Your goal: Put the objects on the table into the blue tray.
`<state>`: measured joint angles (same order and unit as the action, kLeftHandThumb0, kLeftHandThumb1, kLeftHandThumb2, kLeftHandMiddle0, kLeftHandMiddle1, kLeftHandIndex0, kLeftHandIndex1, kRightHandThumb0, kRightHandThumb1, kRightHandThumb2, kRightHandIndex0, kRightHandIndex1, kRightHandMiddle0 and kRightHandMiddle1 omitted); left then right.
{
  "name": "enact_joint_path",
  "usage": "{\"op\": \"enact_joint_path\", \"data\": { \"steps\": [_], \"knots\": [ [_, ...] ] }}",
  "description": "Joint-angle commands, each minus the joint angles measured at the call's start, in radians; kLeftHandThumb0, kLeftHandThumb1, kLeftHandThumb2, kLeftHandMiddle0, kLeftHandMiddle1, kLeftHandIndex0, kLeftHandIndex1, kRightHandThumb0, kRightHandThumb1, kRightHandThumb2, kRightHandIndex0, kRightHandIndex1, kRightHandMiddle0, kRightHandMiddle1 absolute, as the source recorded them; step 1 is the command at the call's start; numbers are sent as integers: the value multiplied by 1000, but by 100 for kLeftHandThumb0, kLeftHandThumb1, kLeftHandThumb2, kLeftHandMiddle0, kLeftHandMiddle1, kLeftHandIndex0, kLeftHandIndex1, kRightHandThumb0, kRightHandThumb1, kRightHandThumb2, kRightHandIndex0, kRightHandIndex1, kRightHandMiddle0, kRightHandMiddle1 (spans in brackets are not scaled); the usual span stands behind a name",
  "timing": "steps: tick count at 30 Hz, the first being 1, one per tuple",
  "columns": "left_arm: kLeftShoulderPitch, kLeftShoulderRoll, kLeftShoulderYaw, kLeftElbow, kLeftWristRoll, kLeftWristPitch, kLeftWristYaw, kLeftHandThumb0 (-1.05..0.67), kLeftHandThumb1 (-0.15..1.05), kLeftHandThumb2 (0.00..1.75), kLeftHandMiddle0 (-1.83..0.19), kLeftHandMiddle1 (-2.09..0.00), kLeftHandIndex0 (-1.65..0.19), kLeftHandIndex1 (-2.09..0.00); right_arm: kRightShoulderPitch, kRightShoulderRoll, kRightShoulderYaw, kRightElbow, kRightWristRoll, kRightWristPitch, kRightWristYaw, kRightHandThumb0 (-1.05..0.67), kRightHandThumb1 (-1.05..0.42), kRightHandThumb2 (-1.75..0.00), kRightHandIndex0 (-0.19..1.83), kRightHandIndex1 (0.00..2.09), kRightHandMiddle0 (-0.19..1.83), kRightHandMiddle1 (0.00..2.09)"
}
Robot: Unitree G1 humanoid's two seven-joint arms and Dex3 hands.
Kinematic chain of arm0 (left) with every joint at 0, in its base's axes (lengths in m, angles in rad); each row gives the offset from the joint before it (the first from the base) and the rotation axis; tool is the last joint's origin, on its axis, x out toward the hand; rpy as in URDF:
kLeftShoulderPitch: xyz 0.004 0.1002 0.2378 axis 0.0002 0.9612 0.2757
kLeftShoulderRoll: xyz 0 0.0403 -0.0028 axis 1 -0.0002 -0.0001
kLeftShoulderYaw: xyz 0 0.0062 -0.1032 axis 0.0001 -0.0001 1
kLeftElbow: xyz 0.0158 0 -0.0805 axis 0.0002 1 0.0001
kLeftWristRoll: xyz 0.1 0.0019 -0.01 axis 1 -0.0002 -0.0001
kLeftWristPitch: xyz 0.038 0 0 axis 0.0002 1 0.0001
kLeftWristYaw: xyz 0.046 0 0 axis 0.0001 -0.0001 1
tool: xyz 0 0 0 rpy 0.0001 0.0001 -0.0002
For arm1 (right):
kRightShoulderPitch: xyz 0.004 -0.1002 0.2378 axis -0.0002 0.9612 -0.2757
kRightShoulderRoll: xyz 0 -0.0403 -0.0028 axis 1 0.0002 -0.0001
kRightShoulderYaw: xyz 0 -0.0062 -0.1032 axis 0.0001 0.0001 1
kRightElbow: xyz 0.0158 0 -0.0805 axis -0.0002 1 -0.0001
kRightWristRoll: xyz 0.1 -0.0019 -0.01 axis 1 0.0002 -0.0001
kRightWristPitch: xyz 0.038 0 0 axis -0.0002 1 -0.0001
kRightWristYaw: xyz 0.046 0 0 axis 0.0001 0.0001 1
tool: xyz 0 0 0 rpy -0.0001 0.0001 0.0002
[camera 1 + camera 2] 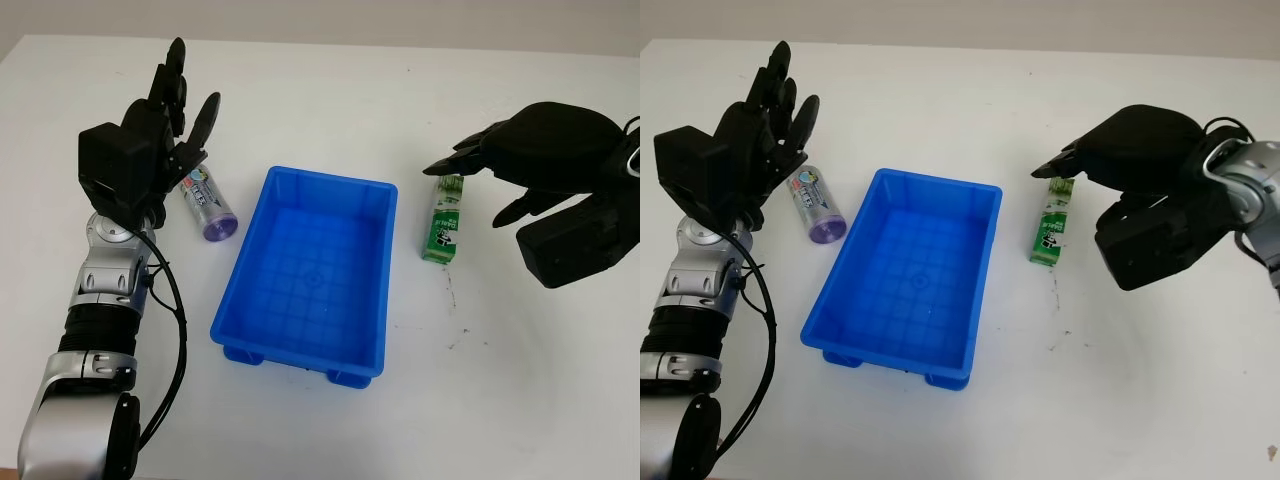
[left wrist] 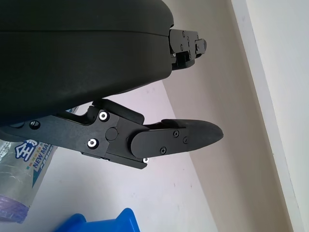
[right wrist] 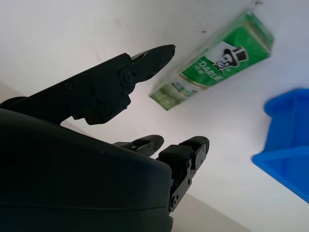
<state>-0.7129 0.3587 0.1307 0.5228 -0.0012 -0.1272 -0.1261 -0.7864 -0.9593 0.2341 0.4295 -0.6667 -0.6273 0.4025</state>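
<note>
A blue tray [image 1: 375,205] sits in the middle of the white table with nothing inside it. Left of it lies a clear bottle with a purple cap [image 1: 208,205]; my left hand [image 1: 178,105] hovers open just above and behind the bottle. Right of the tray lies a green toothpaste box [image 1: 443,222]. My right hand [image 1: 470,160] is open over the box's far end, fingertips close to it but holding nothing. The right wrist view has the green box [image 3: 215,60] just beyond the fingertips [image 3: 161,52].
The tray's corner [image 3: 287,145] appears in the right wrist view. Bare white table [image 1: 500,380] spreads in front of the tray and box. The table's far edge [image 1: 330,45] runs along the back.
</note>
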Motion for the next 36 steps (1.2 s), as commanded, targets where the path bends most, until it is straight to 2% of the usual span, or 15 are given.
{"op": "enact_joint_path", "data": {
  "steps": [1,12,17,20,21,22,23,24,25,27,29,30,32,34,36],
  "knots": [
    [-8,0,-3,-3,3,-11,1,-65,105,48,8,-6,4,-7,-6,14,20,27,-20,-36,-35,-20,-79,-6,46,8,48,6],
    [0,4,-2,-21,6,13,-2,-66,105,47,6,-6,4,-7,-42,30,117,149,-179,-143,-187,-13,-86,-8,47,7,47,5],
    [-1,9,-4,-19,12,11,-5,-67,105,48,5,-6,2,-7,-63,10,166,185,-288,-179,-293,-10,-89,-7,55,11,58,10],
    [-3,10,-2,-19,9,18,-10,-66,105,48,5,-6,2,-7,-73,-1,191,204,-357,-195,-387,-17,-88,-6,70,19,73,19],
    [-5,10,-1,-17,5,20,-15,-66,105,48,5,-6,3,-7,-77,-6,204,210,-392,-195,-442,-19,-89,-6,63,50,71,35],
    [-7,9,0,-16,2,22,-19,-65,105,47,7,-5,4,-6,-81,-9,215,216,-419,-194,-486,-24,-90,-5,43,114,60,76],
    [-8,8,0,-15,0,25,-22,-65,105,47,7,-5,5,-6,-87,-13,227,220,-451,-186,-528,-26,-90,-5,34,138,52,99],
    [-9,8,0,-14,-1,26,-25,-65,105,47,8,-4,5,-5,-93,-16,237,225,-474,-181,-558,-29,-92,-6,30,143,44,120],
    [-9,7,-1,-15,-1,28,-25,-65,105,47,8,-4,6,-5,-98,-18,245,229,-495,-171,-584,-31,-93,-6,28,147,41,128],
    [-10,7,-4,-16,1,32,-29,-65,105,47,9,-4,7,-4,-117,-14,243,250,-500,-149,-600,-31,-94,-5,27,164,37,141],
    [-12,8,-7,-16,3,35,-34,-65,105,47,10,-4,8,-4,-138,-4,226,280,-469,-141,-608,-32,-93,-5,28,170,35,146],
    [-13,9,-8,-16,5,36,-37,-64,105,47,11,-4,9,-3,-147,1,219,295,-450,-142,-616,-29,-91,-5,27,193,42,141],
    [-13,11,-12,-18,10,41,-40,-64,105,47,12,-4,10,-3,-171,12,202,318,-410,-127,-604,-28,-88,-5,27,205,52,128],
    [-13,14,-15,-22,17,46,-39,-65,105,46,12,-4,11,-3,-198,16,190,323,-376,-95,-548,-29,-90,-6,24,197,52,118],
    [-15,16,-19,-23,23,51,-39,-65,105,46,12,-5,11,-3,-222,22,174,330,-334,-72,-515,-29,-91,-6,30,185,55,108]
  ]
}}
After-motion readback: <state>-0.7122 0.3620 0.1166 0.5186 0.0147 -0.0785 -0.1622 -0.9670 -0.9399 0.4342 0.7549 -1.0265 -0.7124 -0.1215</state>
